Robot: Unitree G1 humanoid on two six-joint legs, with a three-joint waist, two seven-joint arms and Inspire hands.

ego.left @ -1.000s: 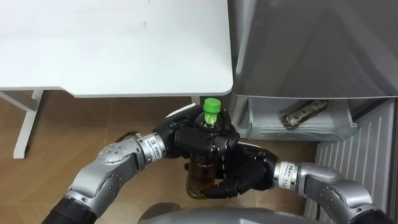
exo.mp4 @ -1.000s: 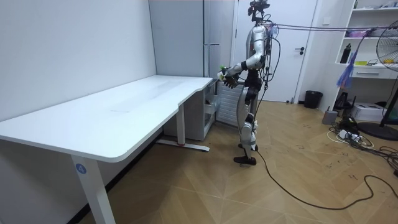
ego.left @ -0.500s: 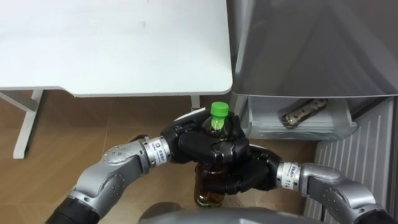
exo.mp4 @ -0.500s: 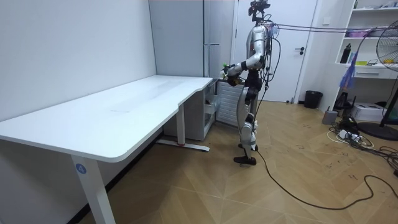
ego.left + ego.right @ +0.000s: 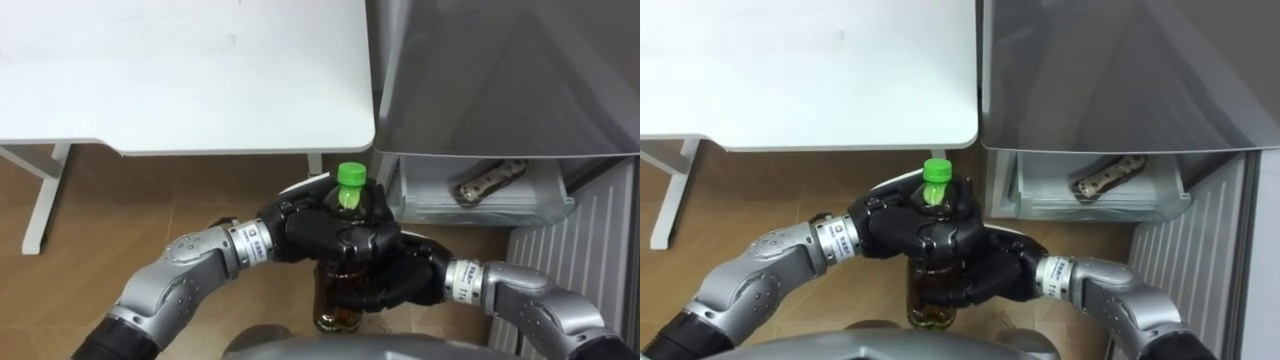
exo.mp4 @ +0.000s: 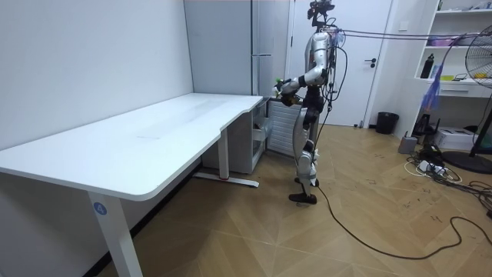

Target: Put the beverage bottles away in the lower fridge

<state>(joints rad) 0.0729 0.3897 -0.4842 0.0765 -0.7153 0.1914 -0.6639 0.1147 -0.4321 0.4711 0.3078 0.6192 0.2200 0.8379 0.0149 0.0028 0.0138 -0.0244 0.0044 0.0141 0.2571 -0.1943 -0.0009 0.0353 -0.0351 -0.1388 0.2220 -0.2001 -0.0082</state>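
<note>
- The drink bottle point(image 5: 337, 308), amber below its green cap point(image 5: 349, 177), is upright in the air, close to the robot's chest and over the wooden floor. It is not yet in the fridge.
- The left hand point(image 5: 315, 228) has its fingers curled round the bottle's shoulder, just below the cap. The right hand point(image 5: 395, 283) wraps the body lower down, so both hands grip the bottle.
- I judge this the carrying step — the bottle is picked up and the placing is to come.
- The next move calls for taking the bottle forward and to the right, then down into the open lower compartment point(image 5: 430, 205). One hand will probably have to let go so the other can reach in.
- A ribbed white panel point(image 5: 575, 270) stands near on the right, just beside the compartment, and narrows the right arm's approach.
- A patterned packet point(image 5: 487, 182) already lies in the compartment, towards its right. The left part looks the freer spot.
- The grey fridge front point(image 5: 500, 80) overhangs the compartment — a tall upright bottle could catch there, so it may need to go in low or tilted.
- The white table point(image 5: 180, 80) has its corner just beside the fridge on the left, which bounds the left arm's swing.
- In the room view the robot stands upright at the table's far end, facing the fridge.
</note>
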